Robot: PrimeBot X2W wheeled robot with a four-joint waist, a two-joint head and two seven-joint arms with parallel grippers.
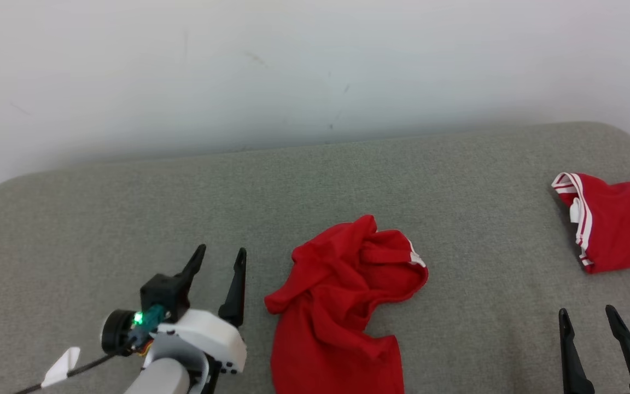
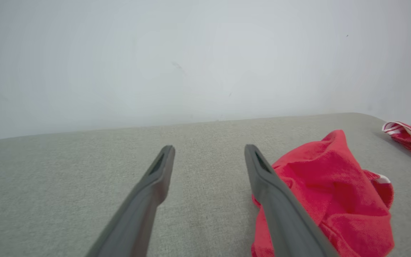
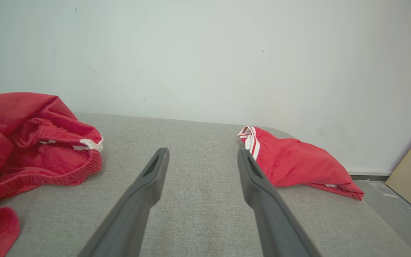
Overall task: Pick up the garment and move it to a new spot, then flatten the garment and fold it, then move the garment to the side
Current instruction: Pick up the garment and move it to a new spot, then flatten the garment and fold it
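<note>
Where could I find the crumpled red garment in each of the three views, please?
Head view: crumpled red garment lower centre, right of the left gripper.
Left wrist view: crumpled red garment lower right.
Right wrist view: crumpled red garment at the left edge.
Shared landmark: the white-striped red garment, to its right in every view.

Bright even light, soft shadows, sharp

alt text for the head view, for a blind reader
A crumpled red garment lies on a grey padded surface between the robot's open left gripper and open right gripper. A second red garment with white stripes lies at the right edge.
</note>
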